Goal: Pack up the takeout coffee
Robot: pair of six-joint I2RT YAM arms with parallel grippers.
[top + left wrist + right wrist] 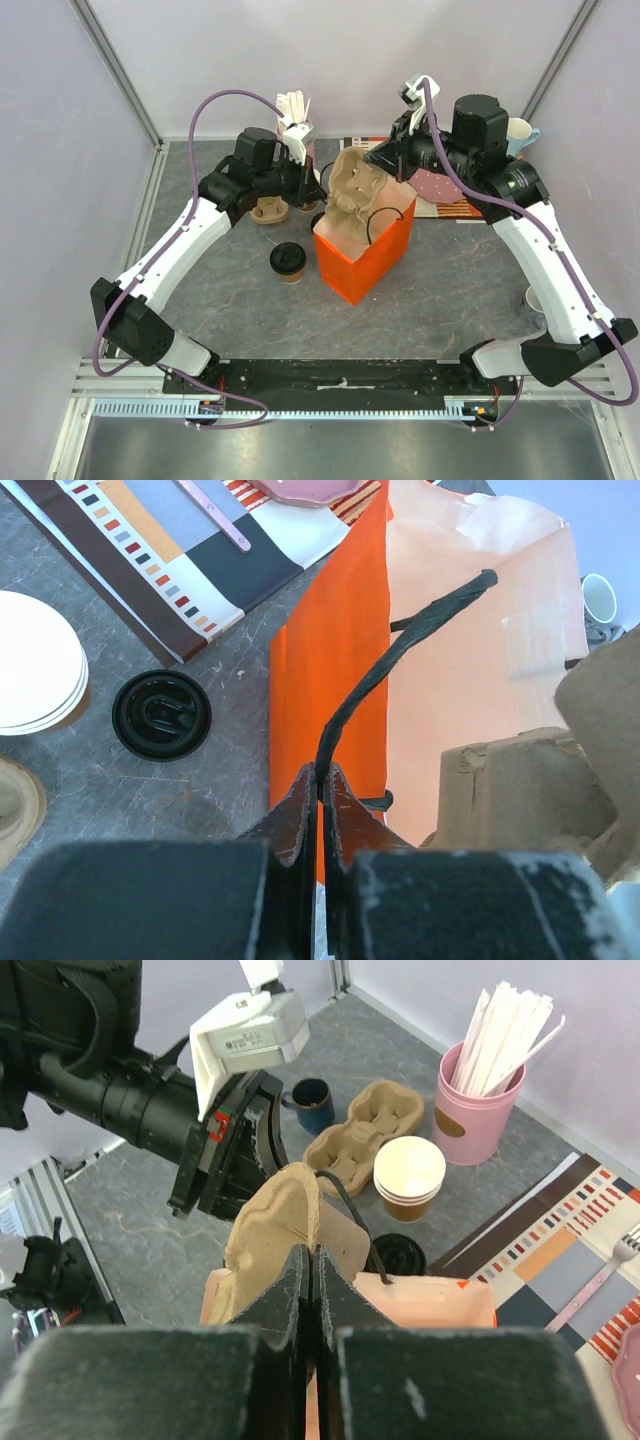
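Left gripper (318,780) is clamped tight on the black cord handle (430,620) of the orange paper bag (330,660), which stands mid-bench. Right gripper (310,1260) is pinched together on a pulp cup carrier (275,1210) standing in that bag. Takeout coffee (288,260), black-lidded, stands upright just left of the bag, outside it. Toward the far edge, a pink pot (485,1120) bears a brown oval label (450,1123), unreadable.

Left arm (175,245) and right arm (545,250) reach far, wrists turned inward. Left gripper (318,772) clamped on bag handle (420,630); right gripper (312,1255) clamped on cup carrier (272,1210).
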